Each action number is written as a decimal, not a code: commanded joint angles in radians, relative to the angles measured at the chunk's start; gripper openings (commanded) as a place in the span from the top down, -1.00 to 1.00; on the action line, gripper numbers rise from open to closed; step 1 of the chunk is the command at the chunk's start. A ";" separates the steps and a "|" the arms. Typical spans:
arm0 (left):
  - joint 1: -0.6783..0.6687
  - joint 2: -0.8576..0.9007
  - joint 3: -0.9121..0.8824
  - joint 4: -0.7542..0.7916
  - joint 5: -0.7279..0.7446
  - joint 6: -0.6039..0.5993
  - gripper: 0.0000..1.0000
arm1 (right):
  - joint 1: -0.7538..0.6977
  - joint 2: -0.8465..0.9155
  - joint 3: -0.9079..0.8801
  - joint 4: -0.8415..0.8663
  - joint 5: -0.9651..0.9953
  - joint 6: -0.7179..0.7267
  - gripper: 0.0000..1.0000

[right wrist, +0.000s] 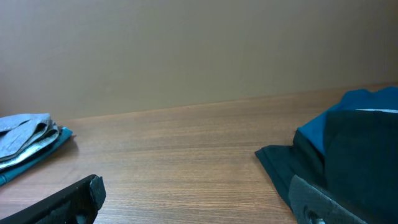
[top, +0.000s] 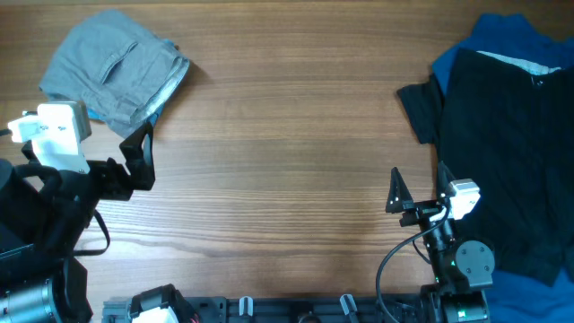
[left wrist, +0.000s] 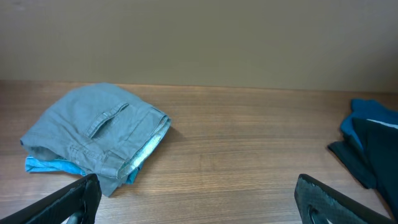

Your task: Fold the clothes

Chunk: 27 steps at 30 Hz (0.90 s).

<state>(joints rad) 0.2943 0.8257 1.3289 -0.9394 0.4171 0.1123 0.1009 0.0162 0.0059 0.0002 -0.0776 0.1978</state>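
Our grey shorts point(top: 112, 67) lie in a soft bundle at the far left corner of the table point(top: 287, 135). The back pocket faces up. They sit on top of a small light-blue piece point(left wrist: 50, 165), which peeks out under the near edge.

Our left fingers point(left wrist: 74, 202) are spread wide and hold nothing. They hang just in front of the shorts. Our right fingers point(right wrist: 68, 205) are spread wide too, also with nothing in them, over bare wood near the black garment point(top: 502, 135) and the blue garment point(top: 502, 36) on the right.

To us the shorts look folded, but we think things could go wrong. If our left fingers dip in low, they may pinch the light-blue piece along with the grey cloth, and both would come up together. If they bump or drag the bundle, the loose layers could slide open and the fold would be lost. The bundle is also close to the far side of the table, so a hard push might shove it off.
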 commanded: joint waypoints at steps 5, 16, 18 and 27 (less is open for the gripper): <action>-0.002 0.001 0.001 0.002 0.002 0.014 -1.00 | -0.005 -0.013 -0.001 0.005 0.002 0.014 -0.99; -0.080 -0.023 -0.077 0.110 -0.082 0.011 -1.00 | -0.005 -0.013 -0.001 0.005 0.002 0.014 -0.99; -0.119 -0.084 -0.206 0.287 -0.082 -0.022 -1.00 | -0.005 -0.013 -0.001 0.005 0.002 0.014 -0.99; -0.125 -0.498 -0.733 0.600 -0.120 -0.134 -1.00 | -0.005 -0.013 -0.001 0.005 0.002 0.014 -0.99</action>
<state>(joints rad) 0.1757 0.4480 0.6998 -0.3664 0.3134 0.0128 0.1009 0.0151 0.0059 0.0006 -0.0776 0.1982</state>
